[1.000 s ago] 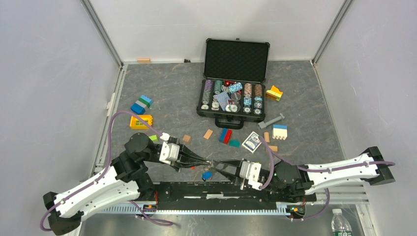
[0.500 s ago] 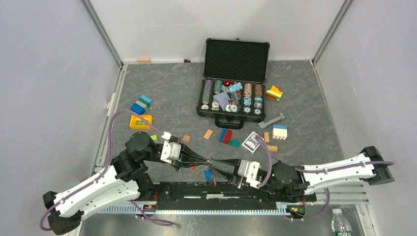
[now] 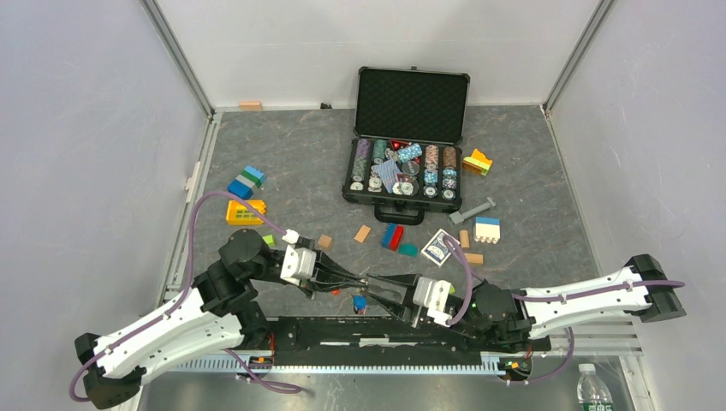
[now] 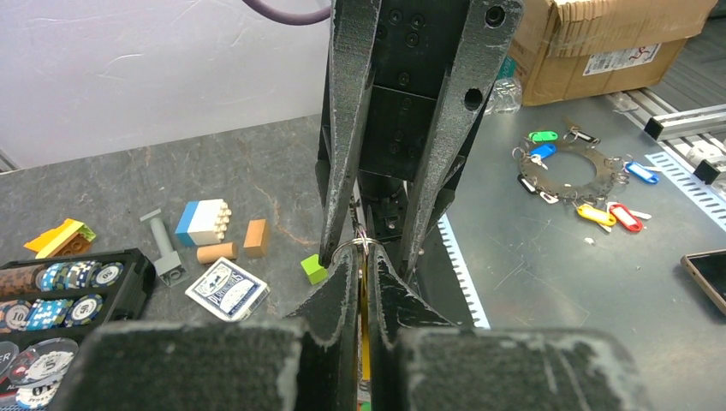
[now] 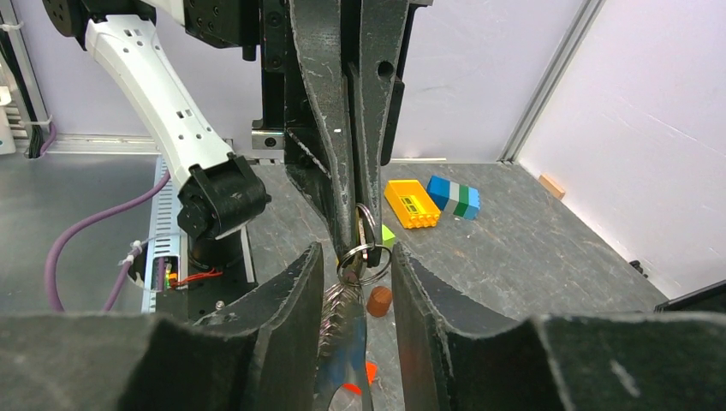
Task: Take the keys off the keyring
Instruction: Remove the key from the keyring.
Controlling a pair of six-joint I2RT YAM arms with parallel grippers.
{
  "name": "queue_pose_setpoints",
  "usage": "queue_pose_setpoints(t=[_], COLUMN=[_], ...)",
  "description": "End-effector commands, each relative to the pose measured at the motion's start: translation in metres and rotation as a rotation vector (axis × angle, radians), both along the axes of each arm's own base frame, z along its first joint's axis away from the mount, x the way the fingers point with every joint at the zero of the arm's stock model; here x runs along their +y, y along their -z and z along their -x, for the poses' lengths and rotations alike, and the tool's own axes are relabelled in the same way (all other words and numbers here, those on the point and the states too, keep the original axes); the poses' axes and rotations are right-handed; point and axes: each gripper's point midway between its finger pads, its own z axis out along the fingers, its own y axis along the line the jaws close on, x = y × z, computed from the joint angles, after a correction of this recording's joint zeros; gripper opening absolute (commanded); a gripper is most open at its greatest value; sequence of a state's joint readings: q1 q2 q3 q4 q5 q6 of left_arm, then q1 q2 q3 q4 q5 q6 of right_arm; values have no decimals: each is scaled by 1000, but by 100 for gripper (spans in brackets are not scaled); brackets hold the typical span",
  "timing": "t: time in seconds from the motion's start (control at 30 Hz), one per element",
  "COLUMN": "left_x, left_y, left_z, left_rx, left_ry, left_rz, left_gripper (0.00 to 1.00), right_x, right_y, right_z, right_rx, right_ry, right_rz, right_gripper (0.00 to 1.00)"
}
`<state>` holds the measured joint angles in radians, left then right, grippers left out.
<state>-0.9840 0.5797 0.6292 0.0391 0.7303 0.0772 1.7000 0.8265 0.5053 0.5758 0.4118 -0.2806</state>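
Observation:
My left gripper (image 3: 363, 280) is shut on the keyring (image 4: 353, 246), a thin silver wire ring pinched at its fingertips (image 4: 346, 267) high above the mat. The keys (image 5: 347, 330) hang from the ring in a bunch. A blue head (image 3: 360, 302) shows from above, and a yellow one (image 4: 364, 342) sits between the left jaws. My right gripper (image 5: 358, 257) is open, its jaws either side of the ring (image 5: 363, 259) and the hanging keys, tip to tip with the left gripper (image 5: 364, 244). In the top view the right gripper (image 3: 377, 286) meets the left.
An open black case of poker chips (image 3: 402, 167) stands at the back centre. Toy blocks (image 3: 246, 181), a card deck (image 3: 437, 247), a green cube (image 4: 313, 269) and a brown peg (image 5: 378, 300) lie on the mat. A second tagged key bunch (image 4: 582, 180) lies beyond the table.
My right gripper has opened a little wider at the left gripper's tips, its open jaws still flanking the ring and keys. The left gripper has held still with the ring.

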Motion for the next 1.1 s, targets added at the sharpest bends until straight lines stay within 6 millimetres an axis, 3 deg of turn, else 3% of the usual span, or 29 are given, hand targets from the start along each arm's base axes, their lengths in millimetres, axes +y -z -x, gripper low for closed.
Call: queue_pose_setpoints(t=[0.0, 0.3, 0.57, 0.83, 1.07], left_x=[4, 8, 5, 5, 5], left_y=[-33, -32, -32, -32, -31], left_z=[-2, -12, -11, -9, -9], left_rx=[-92, -98, -98, -92, -90], left_ry=[-29, -98, -84, -69, -66], left_rz=[88, 83, 79, 77, 76], left_gripper=[2, 2, 2, 2, 2], right_x=[-4, -10, -4, -1, -4], right_y=[-7, -5, -7, -9, -9], right_z=[-1, -1, 2, -9, -19], right_rx=[25, 28, 19, 41, 58], right_ry=[4, -1, -13, 56, 118], right_rz=[-41, -50, -56, -74, -79], right_gripper=[40, 38, 34, 32, 20])
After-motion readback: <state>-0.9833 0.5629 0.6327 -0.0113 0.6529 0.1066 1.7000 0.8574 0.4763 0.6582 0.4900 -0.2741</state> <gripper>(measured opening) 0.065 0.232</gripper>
